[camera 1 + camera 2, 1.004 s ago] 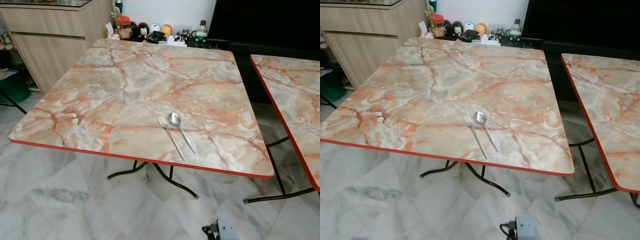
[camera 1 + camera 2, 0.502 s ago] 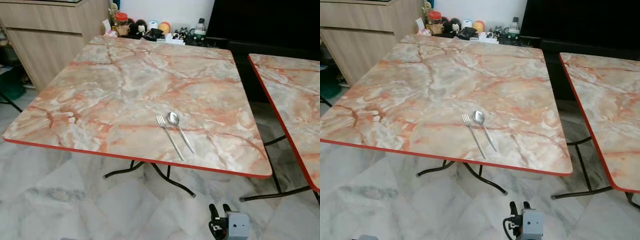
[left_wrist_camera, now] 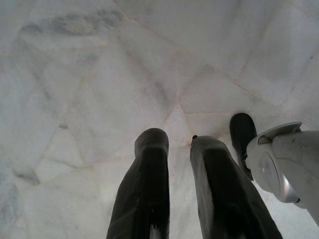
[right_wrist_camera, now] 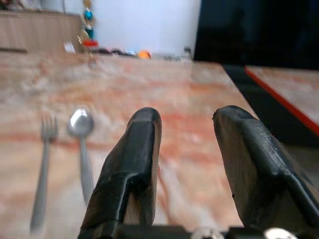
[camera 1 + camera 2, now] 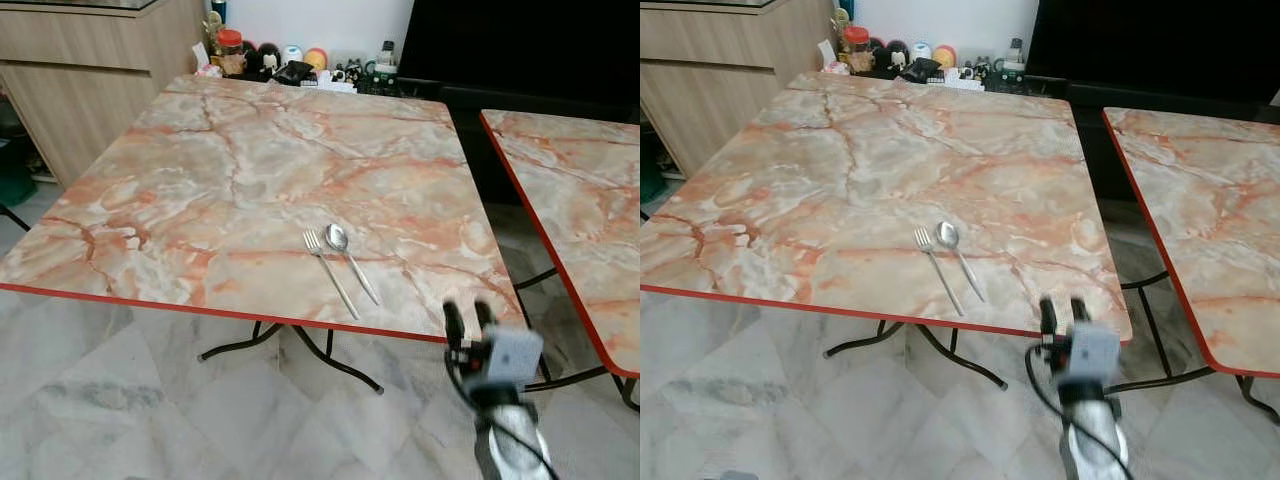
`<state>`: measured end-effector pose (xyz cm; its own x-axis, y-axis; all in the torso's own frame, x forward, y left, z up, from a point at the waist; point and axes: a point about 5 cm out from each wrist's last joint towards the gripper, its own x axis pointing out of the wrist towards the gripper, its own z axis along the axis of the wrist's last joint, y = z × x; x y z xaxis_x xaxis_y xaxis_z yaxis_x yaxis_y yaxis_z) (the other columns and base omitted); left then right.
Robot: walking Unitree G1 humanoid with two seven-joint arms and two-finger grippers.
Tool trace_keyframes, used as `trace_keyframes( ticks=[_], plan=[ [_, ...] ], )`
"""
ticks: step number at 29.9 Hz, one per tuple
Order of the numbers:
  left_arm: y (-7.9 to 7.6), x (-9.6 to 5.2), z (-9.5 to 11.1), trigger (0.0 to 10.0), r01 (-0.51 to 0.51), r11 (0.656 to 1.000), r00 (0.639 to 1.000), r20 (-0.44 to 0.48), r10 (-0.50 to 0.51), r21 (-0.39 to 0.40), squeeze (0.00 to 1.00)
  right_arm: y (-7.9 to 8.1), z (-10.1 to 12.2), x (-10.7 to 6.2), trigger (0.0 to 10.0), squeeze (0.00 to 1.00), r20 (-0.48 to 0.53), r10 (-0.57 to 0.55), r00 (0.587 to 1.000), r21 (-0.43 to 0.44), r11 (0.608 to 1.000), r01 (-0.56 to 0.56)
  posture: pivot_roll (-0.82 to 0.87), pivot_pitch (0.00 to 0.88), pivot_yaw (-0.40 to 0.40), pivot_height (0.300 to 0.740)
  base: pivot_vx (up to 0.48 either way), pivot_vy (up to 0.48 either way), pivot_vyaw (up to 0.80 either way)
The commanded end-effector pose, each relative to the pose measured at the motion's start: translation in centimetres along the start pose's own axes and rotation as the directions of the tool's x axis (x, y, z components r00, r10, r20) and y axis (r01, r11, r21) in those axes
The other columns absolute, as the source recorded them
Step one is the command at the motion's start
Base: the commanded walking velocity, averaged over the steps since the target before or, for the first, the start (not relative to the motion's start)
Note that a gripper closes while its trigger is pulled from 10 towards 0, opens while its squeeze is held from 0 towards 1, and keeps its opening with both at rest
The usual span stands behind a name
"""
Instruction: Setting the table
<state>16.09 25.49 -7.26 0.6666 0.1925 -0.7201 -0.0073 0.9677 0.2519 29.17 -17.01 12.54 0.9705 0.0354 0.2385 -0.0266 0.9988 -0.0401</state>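
Marble table (image 5: 250,160) carries fork (image 5: 330,272) beside spoon (image 5: 350,262); right pincer (image 5: 467,318), released and empty, at their four o'clock.

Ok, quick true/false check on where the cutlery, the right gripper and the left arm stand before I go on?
1. The fork and spoon lie side by side near the marble table's near edge. True.
2. The right gripper is shut on the spoon. False: it is open and holds nothing, raised at the table's near right corner, apart from the cutlery.
3. The spoon lies to the right of the fork. True.
4. The left gripper rests on the table. False: it hangs over the pale floor tiles.
5. A plate sits beside the fork. False: the tabletop around the fork and spoon is bare.
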Motion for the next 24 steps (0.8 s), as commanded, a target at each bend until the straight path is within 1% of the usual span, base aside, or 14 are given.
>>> trace_keyframes(
  ticks=[1,4,5,8,9,12,16,17,19,20,21,23,24],
  plan=[
    [-0.1,-0.2,-0.8,10.0,-0.002,1.000,1.000,-0.031,0.002,-0.005,0.00,-0.3,0.0,0.1,10.0,0.00,-0.023,-0.008,1.000,-0.002,1.000,0.008,0.07,0.112,-0.070,0.740,0.000,0.000,0.00],
    [-0.3,-0.3,-1.0,10.0,-0.001,1.000,0.999,-0.037,0.001,-0.006,0.00,0.0,-0.2,0.9,10.0,0.00,-0.044,0.017,0.999,-0.020,1.000,-0.017,0.09,0.122,-0.066,0.740,0.000,0.000,0.38],
    [-0.3,-0.3,-1.1,10.0,0.001,1.000,0.999,-0.038,-0.001,-0.004,0.00,0.1,-0.4,1.0,10.0,0.00,-0.061,0.017,0.998,-0.029,0.999,-0.019,0.09,0.126,-0.065,0.740,0.000,0.000,0.80],
    [-0.1,-0.4,-1.2,10.0,-0.007,1.000,0.999,-0.038,0.006,-0.006,0.00,0.2,-0.5,1.1,10.0,0.00,-0.078,0.012,0.997,-0.020,1.000,-0.013,0.09,0.132,-0.062,0.740,0.000,0.000,0.80],
    [0.2,-0.4,-1.4,10.0,-0.013,1.000,0.999,-0.046,0.013,-0.007,0.00,0.5,-0.6,1.2,10.0,0.00,-0.084,0.026,0.996,-0.013,1.000,-0.028,0.09,0.136,-0.059,0.740,0.000,0.000,0.80],
    [0.5,-0.5,-1.6,10.0,-0.020,1.000,0.998,-0.056,0.020,-0.006,0.00,0.8,-0.8,1.2,10.0,0.00,-0.092,0.043,0.995,-0.011,0.999,-0.044,0.09,0.136,-0.055,0.740,0.000,0.000,0.80],
    [0.9,-0.6,-1.8,10.0,-0.026,1.000,0.997,-0.066,0.026,0.004,0.00,0.9,-0.8,1.3,10.0,0.00,-0.097,0.075,0.992,-0.010,0.997,-0.077,0.09,0.134,-0.053,0.740,0.000,0.000,0.80],
    [1.1,-0.6,-1.7,10.0,-0.030,1.000,0.997,-0.065,0.031,0.009,0.00,1.0,-0.6,1.5,10.0,0.00,-0.096,0.099,0.990,-0.025,0.994,-0.102,0.09,0.132,-0.054,0.740,0.000,0.000,0.80],
    [1.4,-0.6,-1.6,10.0,-0.039,0.999,0.997,-0.062,0.039,0.008,0.00,0.8,-0.5,1.6,10.0,0.00,-0.093,0.098,0.991,-0.017,0.995,-0.100,0.09,0.131,-0.056,0.740,0.000,0.000,0.80],
    [1.7,-0.6,-1.5,10.0,-0.052,0.999,0.997,-0.062,0.052,-0.001,0.00,0.5,-0.4,1.8,10.0,0.00,-0.093,0.093,0.991,-0.004,0.996,-0.094,0.09,0.130,-0.056,0.740,0.000,0.000,0.54],
    [1.9,-0.6,-1.5,10.0,-0.057,0.998,0.997,-0.061,0.056,-0.004,0.00,0.4,-0.4,1.8,10.0,0.00,-0.094,0.095,0.991,-0.007,0.995,-0.096,0.09,0.127,-0.059,0.740,0.000,0.000,-0.69],
    [2.4,-0.6,-1.5,10.0,-0.071,0.997,0.996,-0.058,0.070,-0.008,0.00,0.1,-0.6,1.9,10.0,0.00,-0.106,0.106,0.989,-0.019,0.994,-0.108,0.09,0.125,-0.060,0.740,0.000,0.000,0.00],
    [2.7,-0.7,-1.6,10.0,-0.079,0.997,0.995,-0.060,0.078,-0.012,0.00,0.0,-0.6,2.0,10.0,0.00,-0.108,0.107,0.988,0.002,0.994,-0.108,0.09,0.125,-0.060,0.740,0.000,0.000,0.00]
  ],
)
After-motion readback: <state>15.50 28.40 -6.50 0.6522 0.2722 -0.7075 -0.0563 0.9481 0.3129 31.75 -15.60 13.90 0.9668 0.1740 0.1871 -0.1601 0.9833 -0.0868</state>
